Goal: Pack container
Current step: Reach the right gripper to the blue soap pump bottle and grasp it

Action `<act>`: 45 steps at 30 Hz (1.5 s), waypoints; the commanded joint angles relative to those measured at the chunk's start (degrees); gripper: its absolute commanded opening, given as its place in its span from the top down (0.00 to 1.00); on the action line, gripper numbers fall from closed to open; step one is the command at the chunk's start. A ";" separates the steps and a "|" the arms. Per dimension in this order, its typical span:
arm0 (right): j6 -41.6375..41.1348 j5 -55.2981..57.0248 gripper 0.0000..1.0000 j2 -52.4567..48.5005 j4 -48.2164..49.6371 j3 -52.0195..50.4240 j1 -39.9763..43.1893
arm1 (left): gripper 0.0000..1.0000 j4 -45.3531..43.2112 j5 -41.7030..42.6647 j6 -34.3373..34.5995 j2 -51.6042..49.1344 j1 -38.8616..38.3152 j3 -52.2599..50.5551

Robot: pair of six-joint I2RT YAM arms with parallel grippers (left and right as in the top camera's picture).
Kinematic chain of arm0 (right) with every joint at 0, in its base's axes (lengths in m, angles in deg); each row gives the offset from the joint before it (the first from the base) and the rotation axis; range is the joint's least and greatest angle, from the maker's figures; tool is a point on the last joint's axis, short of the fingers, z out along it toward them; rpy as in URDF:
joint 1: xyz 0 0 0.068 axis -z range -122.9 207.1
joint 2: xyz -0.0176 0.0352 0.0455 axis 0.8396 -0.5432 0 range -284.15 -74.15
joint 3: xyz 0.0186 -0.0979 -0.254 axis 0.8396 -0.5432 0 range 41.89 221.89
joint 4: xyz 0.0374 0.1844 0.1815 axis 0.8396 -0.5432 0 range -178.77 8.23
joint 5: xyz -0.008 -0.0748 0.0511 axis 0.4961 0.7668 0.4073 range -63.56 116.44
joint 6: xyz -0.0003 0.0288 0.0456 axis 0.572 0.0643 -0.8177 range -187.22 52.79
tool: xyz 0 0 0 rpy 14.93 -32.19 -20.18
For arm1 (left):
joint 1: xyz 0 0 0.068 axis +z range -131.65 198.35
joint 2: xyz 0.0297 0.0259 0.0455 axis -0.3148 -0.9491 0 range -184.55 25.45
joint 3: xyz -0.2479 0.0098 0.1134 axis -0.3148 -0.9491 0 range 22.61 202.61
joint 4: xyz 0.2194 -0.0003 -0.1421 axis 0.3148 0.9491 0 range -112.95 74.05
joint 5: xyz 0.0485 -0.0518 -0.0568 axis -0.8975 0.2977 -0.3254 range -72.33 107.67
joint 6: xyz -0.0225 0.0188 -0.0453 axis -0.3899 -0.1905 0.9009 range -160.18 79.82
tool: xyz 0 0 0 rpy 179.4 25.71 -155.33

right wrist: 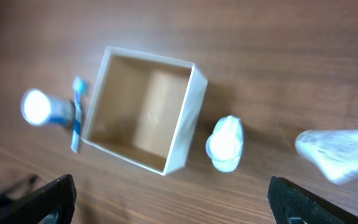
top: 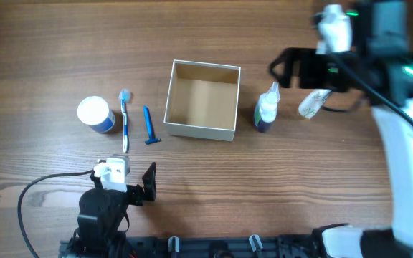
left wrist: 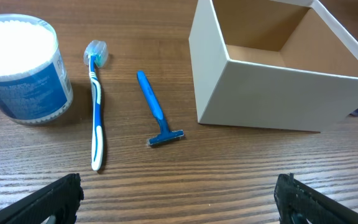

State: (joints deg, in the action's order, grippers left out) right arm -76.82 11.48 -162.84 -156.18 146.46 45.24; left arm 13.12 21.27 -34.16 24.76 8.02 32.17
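The container (top: 200, 131) is a square box with white walls and a tan inside, empty, at the table's middle. It shows in the left wrist view (left wrist: 272, 93) and the right wrist view (right wrist: 188, 134). Left of it lie a blue razor (top: 149, 125), a blue-white toothbrush (top: 125, 118) and a white-lidded blue jar (top: 95, 114). Right of it are a white-topped bottle (top: 267, 109) and a white tube (top: 314, 102). My left gripper (top: 131, 179) is open and empty, near the front edge, short of the razor (left wrist: 154, 109). My right gripper (top: 282, 68) is open and empty, raised above the bottle (right wrist: 225, 143).
The toothbrush (left wrist: 96, 106) and the jar (left wrist: 23, 68) lie ahead-left of the left gripper (left wrist: 179, 199). The tube (right wrist: 340, 152) lies at the right of the right wrist view, beyond the right gripper (right wrist: 173, 199). A black cable loops at the front left (top: 31, 193).
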 commanded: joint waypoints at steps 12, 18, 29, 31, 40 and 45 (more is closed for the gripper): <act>-13.49 20.00 0.02 -19.74 0.15 -4.92 -8.00 | 0.00 -0.24 0.90 -1.14 0.52 0.48 -0.24; -13.51 19.15 0.17 -19.76 8.33 -14.36 -7.37 | 0.00 -0.22 0.90 -1.14 0.52 0.48 -0.24; -11.67 17.94 0.38 -17.53 13.25 -17.42 -6.27 | 0.00 -0.22 0.90 -1.14 0.52 0.48 -0.24; -11.13 17.92 0.46 -16.09 13.35 -17.42 -6.27 | 0.00 -0.22 0.90 -1.14 0.52 0.48 -0.24; -11.15 18.34 0.61 -9.60 10.84 -17.42 -6.27 | 0.00 -0.22 0.90 -1.14 0.52 0.48 -0.24; -9.90 18.29 0.26 -8.37 10.84 -17.44 -6.27 | 0.00 -0.22 0.90 -1.11 0.52 0.48 -0.24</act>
State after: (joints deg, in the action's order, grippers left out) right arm -87.84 29.49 -172.22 -145.12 129.22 38.99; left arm 13.10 21.27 -34.16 24.76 8.02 32.17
